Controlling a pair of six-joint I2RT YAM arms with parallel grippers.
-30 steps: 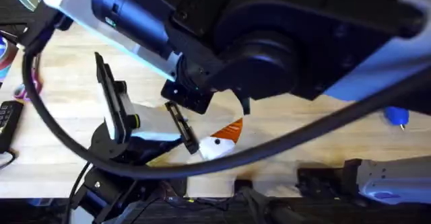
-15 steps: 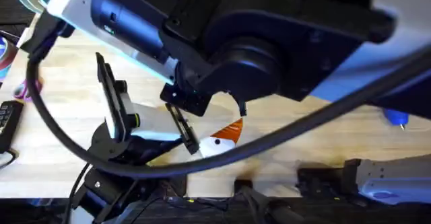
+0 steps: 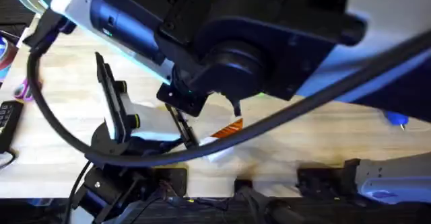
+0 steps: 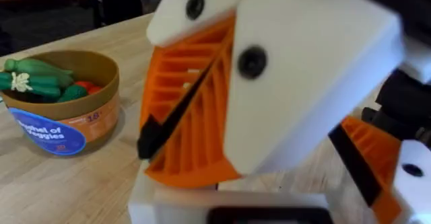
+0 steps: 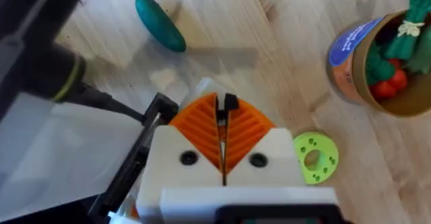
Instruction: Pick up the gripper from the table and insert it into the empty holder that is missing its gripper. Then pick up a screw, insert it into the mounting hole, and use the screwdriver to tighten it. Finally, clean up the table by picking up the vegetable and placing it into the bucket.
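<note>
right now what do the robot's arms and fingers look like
The arms are black and dark blue with pale grey-white casings, and a black cable loops across. The right gripper has white blocky fingers with orange ribbed pads and dark round screw holes. The left gripper looks the same.

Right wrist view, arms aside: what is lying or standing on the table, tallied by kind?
Teal-green vegetable: 1
Bucket, with toy veggies inside: 1
Lime-green disc: 1
Total: 3

Teal-green vegetable (image 5: pixel 160 23), orange bucket (image 5: pixel 377 66) with blue label.
</note>
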